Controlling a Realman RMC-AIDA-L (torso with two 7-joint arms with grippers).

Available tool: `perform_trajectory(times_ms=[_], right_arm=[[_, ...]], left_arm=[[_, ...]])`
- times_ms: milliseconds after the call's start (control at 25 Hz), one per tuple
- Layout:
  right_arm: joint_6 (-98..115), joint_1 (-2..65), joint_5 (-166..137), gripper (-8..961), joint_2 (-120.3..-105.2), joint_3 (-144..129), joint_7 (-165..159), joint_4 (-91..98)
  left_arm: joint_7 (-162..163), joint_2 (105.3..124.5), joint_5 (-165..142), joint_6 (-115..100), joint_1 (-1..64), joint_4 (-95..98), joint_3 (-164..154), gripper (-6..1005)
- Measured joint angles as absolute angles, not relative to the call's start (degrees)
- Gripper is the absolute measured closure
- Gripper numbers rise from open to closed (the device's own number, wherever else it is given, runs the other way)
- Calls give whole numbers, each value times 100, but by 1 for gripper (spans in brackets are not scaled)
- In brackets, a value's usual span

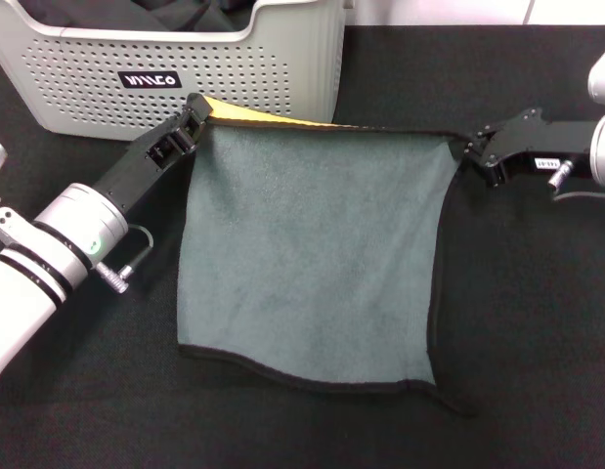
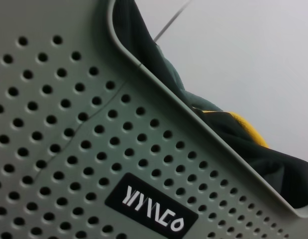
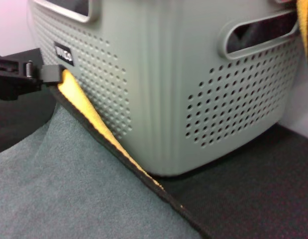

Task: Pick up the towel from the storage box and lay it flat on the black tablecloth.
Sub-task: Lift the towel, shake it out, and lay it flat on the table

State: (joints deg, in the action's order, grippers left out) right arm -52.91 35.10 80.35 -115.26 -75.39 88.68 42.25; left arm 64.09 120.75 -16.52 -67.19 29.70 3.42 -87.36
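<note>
The towel point(image 1: 312, 254) lies spread on the black tablecloth point(image 1: 537, 322), grey-green side up, with its near edge on the cloth. Its far edge is lifted a little, so the orange-yellow underside shows along it. My left gripper point(image 1: 196, 112) is shut on the far left corner, right by the storage box point(image 1: 282, 68). My right gripper point(image 1: 463, 151) is shut on the far right corner. The right wrist view shows the towel point(image 3: 69, 184), its yellow underside, the left gripper point(image 3: 49, 74) pinching the corner, and the box point(image 3: 158, 89).
The storage box stands at the far left of the table, its perforated wall and black label point(image 2: 151, 209) close to my left wrist. Dark cloth with a yellow patch point(image 2: 233, 129) lies inside it. Bare black tablecloth point(image 3: 253, 199) extends right of the box and around the towel.
</note>
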Motion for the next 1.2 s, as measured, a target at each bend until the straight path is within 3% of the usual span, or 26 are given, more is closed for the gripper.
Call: perform_trajectory(times_ms=[800, 1040, 1200], right_arm=[[-5224, 3799, 7747, 937, -11612, -7700, 8854, 4006], [-5980, 3468, 7751, 937, -11541, -7704, 8898, 4579], [-6954, 2761, 7757, 938, -11416, -7496, 8896, 5812]], left_arm=[[6881, 12075, -1635, -6071, 2960, 341, -8738, 990], [6818, 12065, -1697, -6993, 2640, 350, -8962, 989], [6448, 11999, -1711, -8470, 2142, 352, -9048, 989]])
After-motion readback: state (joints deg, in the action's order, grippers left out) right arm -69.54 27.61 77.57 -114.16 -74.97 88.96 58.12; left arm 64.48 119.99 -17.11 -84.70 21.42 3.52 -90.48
